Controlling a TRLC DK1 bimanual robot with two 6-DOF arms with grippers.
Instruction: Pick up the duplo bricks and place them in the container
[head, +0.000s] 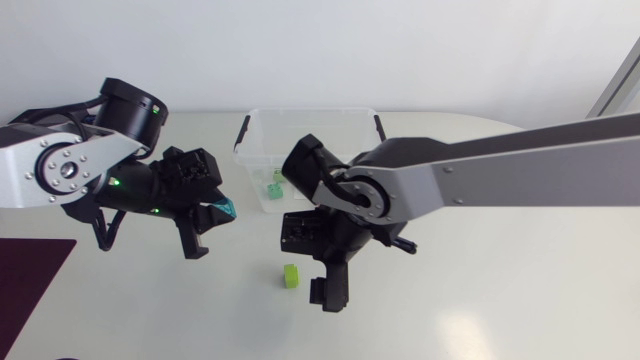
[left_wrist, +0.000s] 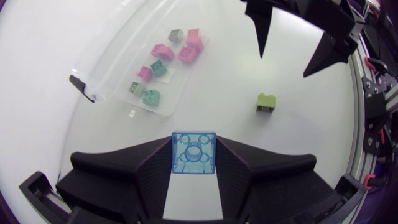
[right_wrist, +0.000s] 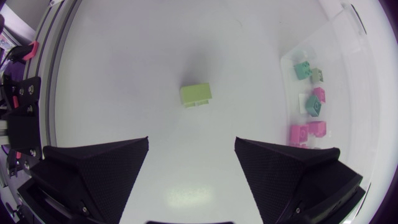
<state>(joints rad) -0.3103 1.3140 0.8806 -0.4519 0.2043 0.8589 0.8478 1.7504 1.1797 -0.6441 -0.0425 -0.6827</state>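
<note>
**Left claw** (left_wrist: 194, 146): closed on a see-through blue brick (left_wrist: 194, 158), one finger on each side and the hollow underside facing the wrist camera. It hangs over the table (head: 500, 300) just beside the container, not above it.

**Right claw** (right_wrist: 191, 142): fingers spread wide, nothing between them. It hangs over the table in front of the container.

**Lime-green brick** (right_wrist: 196, 95): lies alone on the table outside the container, ahead of the right claw's open fingers and touching neither.

**Container** (head: 310, 112): clear plastic tub with no lid on it and a dark latch at each end, standing near the far edge of the table between the two arms.

**Contents of the container**: several small bricks lying loose on the bottom, some pink (left_wrist: 165, 51) and some green (left_wrist: 151, 96).
</note>
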